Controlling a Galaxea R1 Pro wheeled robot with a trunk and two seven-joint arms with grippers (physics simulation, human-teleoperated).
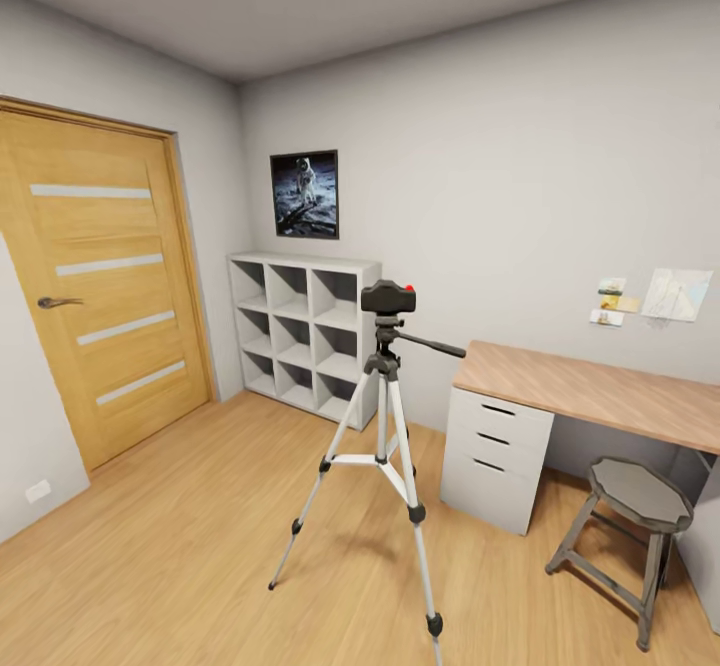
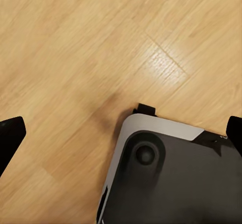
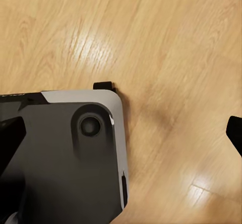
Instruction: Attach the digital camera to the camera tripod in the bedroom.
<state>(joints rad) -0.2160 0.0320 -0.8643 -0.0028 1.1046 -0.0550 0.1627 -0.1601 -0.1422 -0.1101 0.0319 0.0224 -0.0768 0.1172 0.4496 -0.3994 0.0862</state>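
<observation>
Head view gives you the camera (image 1: pixel 388 296) sitting on the tripod (image 1: pixel 384 426), cube shelf (image 1: pixel 303 334) cubbies bare; wrist views give you your left gripper (image 2: pixel 121 128) and right gripper (image 3: pixel 121 133) both spread wide over floor, fingertips cut off.

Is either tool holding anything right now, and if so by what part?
Nothing is held. Both tools, left and right, are open over the wood floor. The camera sits on the tripod.

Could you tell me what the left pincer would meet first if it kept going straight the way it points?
Probably the wood plank floor, which lies ahead between its fingertips; the robot's base sits off to one side.
</observation>
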